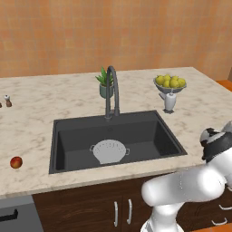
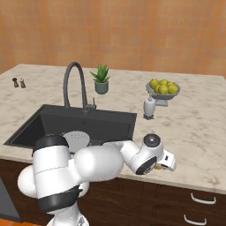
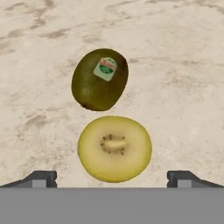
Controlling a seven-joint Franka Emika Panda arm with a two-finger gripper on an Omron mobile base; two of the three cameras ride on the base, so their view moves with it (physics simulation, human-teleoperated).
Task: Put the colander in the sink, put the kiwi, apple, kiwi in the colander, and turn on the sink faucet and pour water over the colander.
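Note:
The white colander [image 1: 108, 152] sits upright on the floor of the dark sink [image 1: 136, 131], below the arched faucet [image 1: 113, 88]; no water runs. A red-orange apple [image 1: 16, 162] lies on the counter left of the sink. Two kiwis lie side by side on the marble counter right of the sink: a dark olive kiwi [image 3: 99, 78] with a sticker and a yellowish kiwi [image 3: 114, 148]. My gripper [image 3: 113, 179] hovers open over the yellowish kiwi, one fingertip [image 3: 41, 178] on each side of it, holding nothing. From the right base, the hand [image 2: 165, 161] is low at the counter's front edge.
A potted plant [image 1: 105, 84] stands behind the faucet. A bowl of lemons [image 1: 170, 82] and a white dispenser [image 1: 170, 102] stand at the back right. Two small shakers [image 1: 7, 100] are at the far left. My white arm spans the counter's front edge.

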